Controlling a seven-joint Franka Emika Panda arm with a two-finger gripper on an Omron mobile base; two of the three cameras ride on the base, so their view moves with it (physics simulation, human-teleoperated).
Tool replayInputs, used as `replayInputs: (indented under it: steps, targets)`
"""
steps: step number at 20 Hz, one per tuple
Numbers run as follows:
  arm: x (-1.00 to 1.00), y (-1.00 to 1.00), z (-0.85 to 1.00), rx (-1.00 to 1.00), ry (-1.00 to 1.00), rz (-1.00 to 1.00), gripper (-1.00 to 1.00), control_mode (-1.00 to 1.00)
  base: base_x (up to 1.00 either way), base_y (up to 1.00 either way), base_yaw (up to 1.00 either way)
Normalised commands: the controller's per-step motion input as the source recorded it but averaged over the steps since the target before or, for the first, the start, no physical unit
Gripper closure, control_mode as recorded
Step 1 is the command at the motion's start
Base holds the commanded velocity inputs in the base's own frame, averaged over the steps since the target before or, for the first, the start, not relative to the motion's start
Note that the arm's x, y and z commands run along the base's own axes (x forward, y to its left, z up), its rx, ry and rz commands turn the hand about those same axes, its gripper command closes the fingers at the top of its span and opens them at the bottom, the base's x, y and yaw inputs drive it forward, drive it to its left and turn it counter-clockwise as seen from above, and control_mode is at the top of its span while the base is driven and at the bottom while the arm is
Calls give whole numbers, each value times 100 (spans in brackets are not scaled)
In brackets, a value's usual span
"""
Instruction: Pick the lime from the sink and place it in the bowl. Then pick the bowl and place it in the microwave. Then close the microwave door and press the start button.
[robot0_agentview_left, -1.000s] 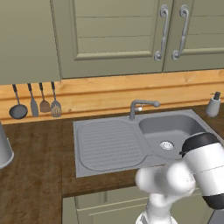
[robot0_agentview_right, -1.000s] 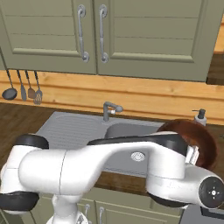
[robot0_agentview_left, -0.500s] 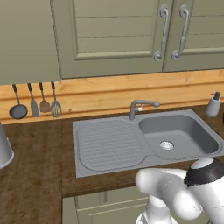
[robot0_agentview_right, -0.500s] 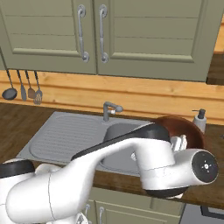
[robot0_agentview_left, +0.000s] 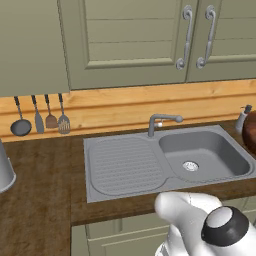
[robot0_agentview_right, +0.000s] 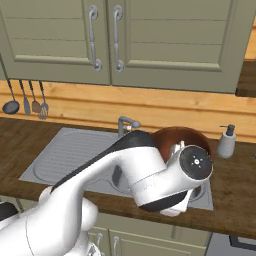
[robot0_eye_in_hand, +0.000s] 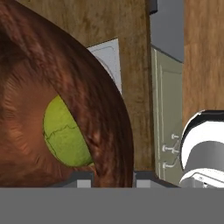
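The brown bowl (robot0_eye_in_hand: 100, 100) is close up in the hand view, with the green lime (robot0_eye_in_hand: 65, 135) lying inside it. My gripper (robot0_eye_in_hand: 113, 178) is shut on the bowl's rim, one finger inside and one outside. From the right base view the bowl (robot0_agentview_right: 177, 136) peeks out behind my wrist, over the right end of the grey sink (robot0_agentview_right: 70, 150). The left base view catches the bowl (robot0_agentview_left: 251, 131) at its right edge, beside the sink's basin (robot0_agentview_left: 205, 152) and faucet (robot0_agentview_left: 162, 121). The microwave and its door are out of view.
A soap dispenser (robot0_agentview_right: 226, 141) stands on the wooden counter right of the sink. Kitchen utensils (robot0_agentview_left: 40, 117) hang on the back wall at the left, and a grey pot (robot0_agentview_left: 4, 170) sits at the far left. Wall cabinets (robot0_agentview_left: 150, 40) hang overhead.
My arm has swung and its elbow has dropped low in the left base view. The bowl, held in the gripper, has shifted left and slightly up in the right base view.
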Motion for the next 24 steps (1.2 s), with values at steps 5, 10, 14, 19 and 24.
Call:
replayInputs:
  steps: [5, 10, 14, 19, 24]
  targets:
    - [10, 39, 0, -7, 11, 1, 100, -100, 0, 0, 0]
    - [0, 18, 0, -6, 0, -3, 100, 100, 0, 2, -4]
    - [0, 0, 0, 0, 0, 0, 100, 100, -6, 0, -40]
    - [0, 0, 0, 0, 0, 0, 100, 100, -19, 0, -66]
    - [0, 0, 0, 0, 0, 0, 100, 100, -11, 0, -80]
